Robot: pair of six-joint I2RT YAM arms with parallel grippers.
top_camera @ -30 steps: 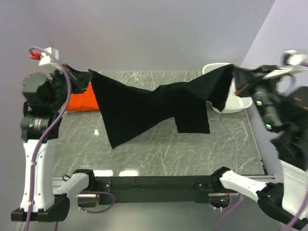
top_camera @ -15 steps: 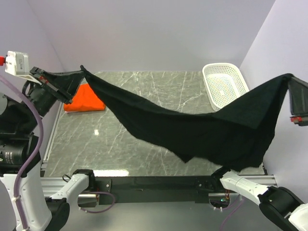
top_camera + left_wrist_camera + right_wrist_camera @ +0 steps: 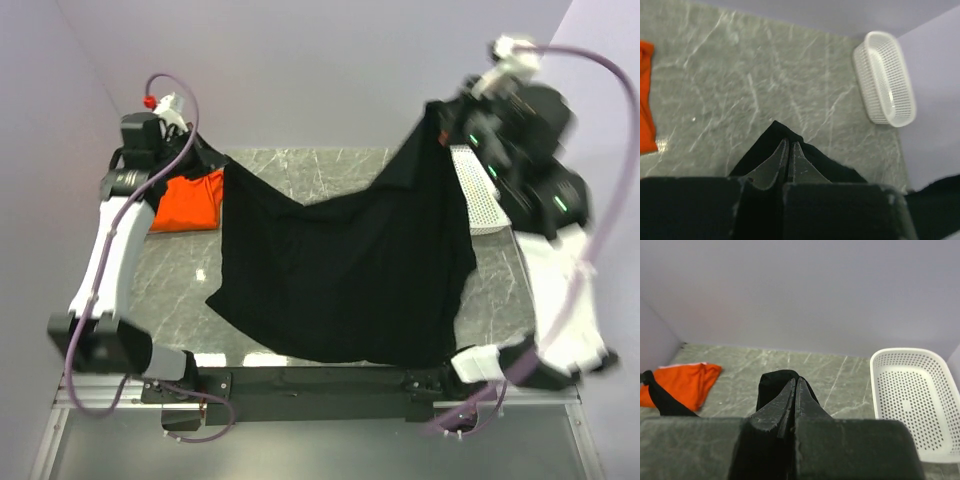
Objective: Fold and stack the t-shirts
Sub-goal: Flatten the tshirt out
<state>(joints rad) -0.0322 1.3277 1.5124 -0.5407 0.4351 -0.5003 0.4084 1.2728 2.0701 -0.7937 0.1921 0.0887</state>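
Left gripper (image 3: 788,143) and right gripper (image 3: 795,380) each pinch the black t-shirt (image 3: 340,270), spread above the bench (image 3: 300,170); orange t-shirt (image 3: 185,200) lies at its far-left corner.

Nothing can be read in any view. The black t-shirt (image 3: 340,270), hanging across the middle of the table, shows plain cloth with no legible print. The orange t-shirt (image 3: 185,205), at about ten o'clock on the table, bears no lettering that can be made out. The white mesh basket (image 3: 910,390), at about two o'clock, carries no label or number.
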